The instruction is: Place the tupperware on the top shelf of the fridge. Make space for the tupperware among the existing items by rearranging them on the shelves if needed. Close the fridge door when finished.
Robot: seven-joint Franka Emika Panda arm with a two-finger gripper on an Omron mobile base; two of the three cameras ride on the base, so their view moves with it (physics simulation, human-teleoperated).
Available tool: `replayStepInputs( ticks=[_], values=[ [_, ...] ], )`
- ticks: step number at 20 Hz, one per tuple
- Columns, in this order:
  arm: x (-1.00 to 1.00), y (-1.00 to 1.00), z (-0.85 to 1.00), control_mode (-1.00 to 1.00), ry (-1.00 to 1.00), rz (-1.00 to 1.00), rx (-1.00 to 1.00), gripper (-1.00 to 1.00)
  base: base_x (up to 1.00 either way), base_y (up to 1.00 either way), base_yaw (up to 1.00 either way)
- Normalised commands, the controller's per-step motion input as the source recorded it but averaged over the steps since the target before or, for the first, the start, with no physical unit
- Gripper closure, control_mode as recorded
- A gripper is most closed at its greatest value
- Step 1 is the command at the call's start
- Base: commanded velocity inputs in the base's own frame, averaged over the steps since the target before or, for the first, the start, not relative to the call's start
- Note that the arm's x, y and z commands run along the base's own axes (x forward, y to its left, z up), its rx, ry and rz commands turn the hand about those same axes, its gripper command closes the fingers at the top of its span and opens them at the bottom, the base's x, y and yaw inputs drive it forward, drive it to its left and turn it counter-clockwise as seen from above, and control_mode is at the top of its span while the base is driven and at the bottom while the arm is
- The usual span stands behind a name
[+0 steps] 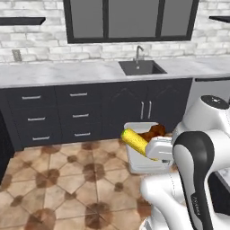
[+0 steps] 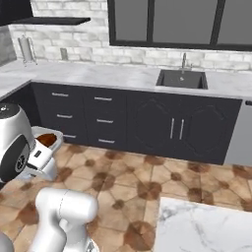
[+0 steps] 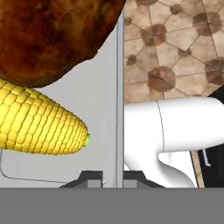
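Observation:
I hold the tupperware (image 1: 140,158) above the floor, a shallow translucent-white tub with a yellow corn cob (image 1: 136,141) and a brown piece of meat (image 1: 154,131) inside. My gripper (image 3: 112,178) is shut on the tub's thin side wall (image 3: 119,87), one fingertip on each side. In the hand view the corn cob (image 3: 39,124) and the meat (image 3: 52,35) lie close in front. From the right base view the tupperware (image 2: 49,147) sits at the far left beside my arm, with the meat (image 2: 47,140) showing. The fridge, its door and its shelves are out of view.
A marble counter with a sink (image 1: 139,67) runs across the back over dark drawers (image 1: 78,114) and cabinet doors (image 2: 174,128). Brown tiled floor (image 1: 67,179) lies between. A marble island corner (image 2: 206,224) is near at the right. A grey appliance front (image 2: 242,135) stands far right.

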Motion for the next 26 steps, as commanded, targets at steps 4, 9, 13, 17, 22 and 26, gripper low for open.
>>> replayStepInputs(
  ticks=[4, 9, 13, 17, 22, 26],
  values=[
    [0.0, 0.0, 0.0, 1.0, 0.0, 0.0, 0.0, 1.0, 1.0, 0.0, -0.03],
    [0.0, 0.0, 0.0, 1.0, 0.0, 0.0, 0.0, 1.0, 1.0, 0.0, -0.01],
    [0.0, 0.0, 0.0, 1.0, 0.0, 0.0, 0.0, 1.0, 1.0, 0.03, -0.31],
    [0.0, 0.0, 0.0, 1.0, 0.0, 0.0, 0.0, 1.0, 1.0, 0.1, -0.58],
    [0.0, 0.0, 0.0, 1.0, 0.0, 0.0, 0.0, 1.0, 0.74, 0.11, -0.71],
    [0.0, 0.0, 0.0, 1.0, 0.0, 0.0, 0.0, 1.0, 0.45, 0.11, -0.81]
  ],
)
